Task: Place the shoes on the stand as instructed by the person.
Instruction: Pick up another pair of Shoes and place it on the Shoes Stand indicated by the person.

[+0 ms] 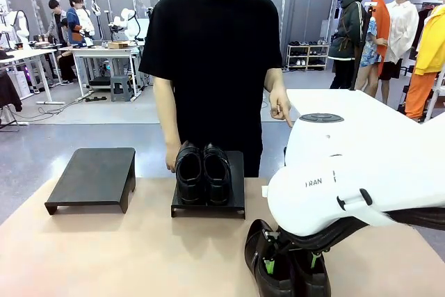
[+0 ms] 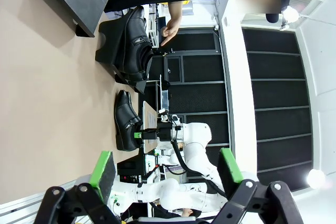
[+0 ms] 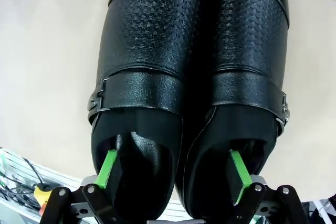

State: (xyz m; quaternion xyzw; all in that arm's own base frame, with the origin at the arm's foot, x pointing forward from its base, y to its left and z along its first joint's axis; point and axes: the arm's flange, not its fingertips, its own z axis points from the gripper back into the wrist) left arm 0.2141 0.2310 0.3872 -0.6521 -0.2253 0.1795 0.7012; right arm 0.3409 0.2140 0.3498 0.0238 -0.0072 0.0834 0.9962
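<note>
Tan tabletop (image 1: 104,255) spreads open leftward. At its near edge, right gripper (image 3: 174,170), jaws apart, sets one finger inside each of two shoes (image 3: 147,51); left gripper (image 2: 165,169) hangs spread wide.

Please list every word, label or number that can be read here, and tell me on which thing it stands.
"FRAN": on the white shell of the right arm, front view; any further letters cannot be read.
The shoes and the stands: no print to read.
</note>
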